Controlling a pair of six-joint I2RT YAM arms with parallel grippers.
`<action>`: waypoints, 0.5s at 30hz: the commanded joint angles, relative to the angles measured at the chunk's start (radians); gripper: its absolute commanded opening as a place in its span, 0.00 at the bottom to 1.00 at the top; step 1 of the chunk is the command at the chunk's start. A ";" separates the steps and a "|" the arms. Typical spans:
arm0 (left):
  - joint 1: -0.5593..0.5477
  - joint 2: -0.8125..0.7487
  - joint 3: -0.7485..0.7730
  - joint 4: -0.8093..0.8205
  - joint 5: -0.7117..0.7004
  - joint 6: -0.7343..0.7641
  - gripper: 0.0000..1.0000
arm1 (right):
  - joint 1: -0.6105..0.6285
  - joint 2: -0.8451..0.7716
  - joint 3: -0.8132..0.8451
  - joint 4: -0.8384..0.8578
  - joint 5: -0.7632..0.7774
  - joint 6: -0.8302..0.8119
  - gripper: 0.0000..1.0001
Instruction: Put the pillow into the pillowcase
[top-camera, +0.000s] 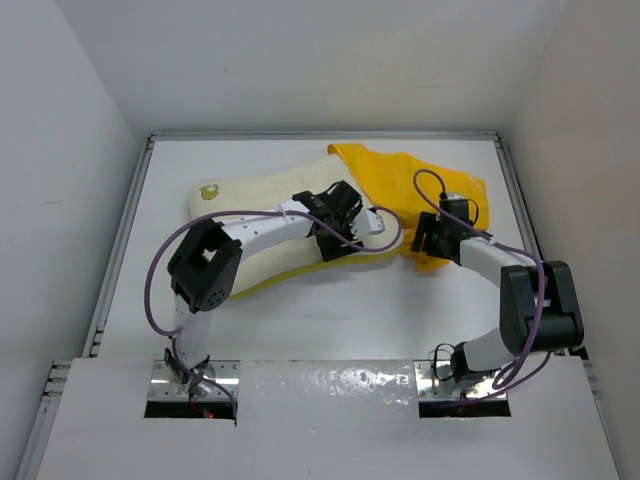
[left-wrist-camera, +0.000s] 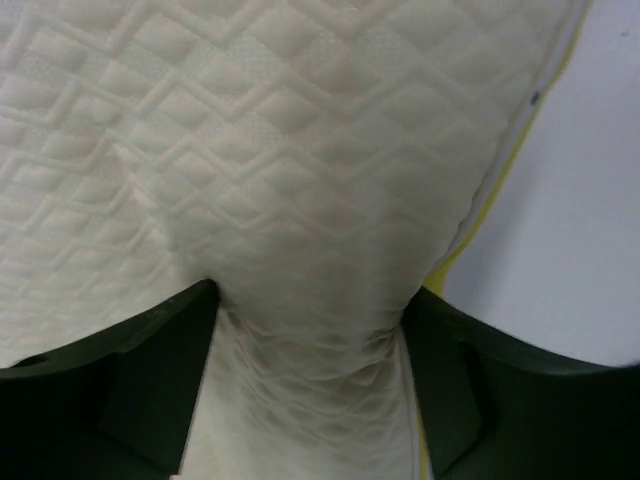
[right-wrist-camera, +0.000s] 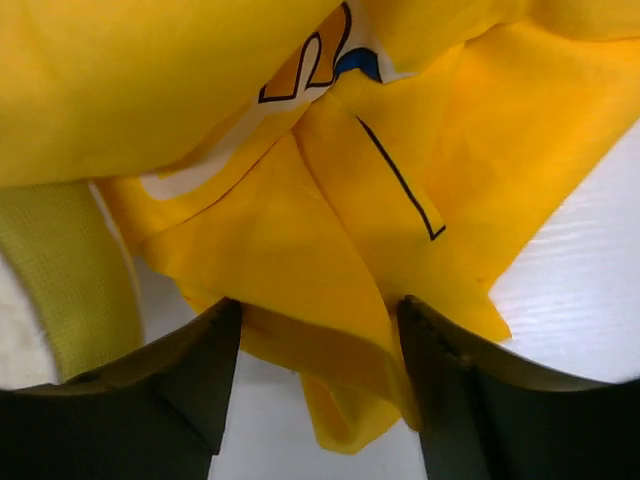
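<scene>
The cream quilted pillow (top-camera: 250, 205) lies at the table's centre-left, with its logo (top-camera: 210, 191) at the far left corner. My left gripper (top-camera: 335, 243) is closing on the pillow's right part. In the left wrist view the quilted cover (left-wrist-camera: 300, 150) bunches in wrinkles between the jaws (left-wrist-camera: 310, 300). The yellow pillowcase (top-camera: 400, 185) lies crumpled to the right and overlaps the pillow's right end. My right gripper (top-camera: 428, 240) is at its near edge. In the right wrist view the jaws (right-wrist-camera: 318, 310) stand apart around a loose fold of the pillowcase (right-wrist-camera: 200, 80). The pillow's yellow edge band (right-wrist-camera: 60, 270) shows at the left.
The white table (top-camera: 340, 320) has raised rails on the left, far and right sides, with white walls beyond them. Purple cables (top-camera: 160, 260) loop off both arms. The right arm's elbow (top-camera: 540, 305) stands near the right rail.
</scene>
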 joint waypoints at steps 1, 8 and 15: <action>-0.003 0.001 -0.053 0.183 -0.139 -0.065 0.64 | 0.000 0.042 -0.009 0.114 -0.054 0.060 0.61; 0.032 0.000 -0.067 0.256 -0.246 -0.183 0.00 | 0.002 -0.181 -0.092 0.038 0.108 0.120 0.00; 0.087 0.035 0.113 0.232 -0.259 -0.260 0.00 | 0.002 -0.578 -0.214 -0.219 -0.098 0.151 0.00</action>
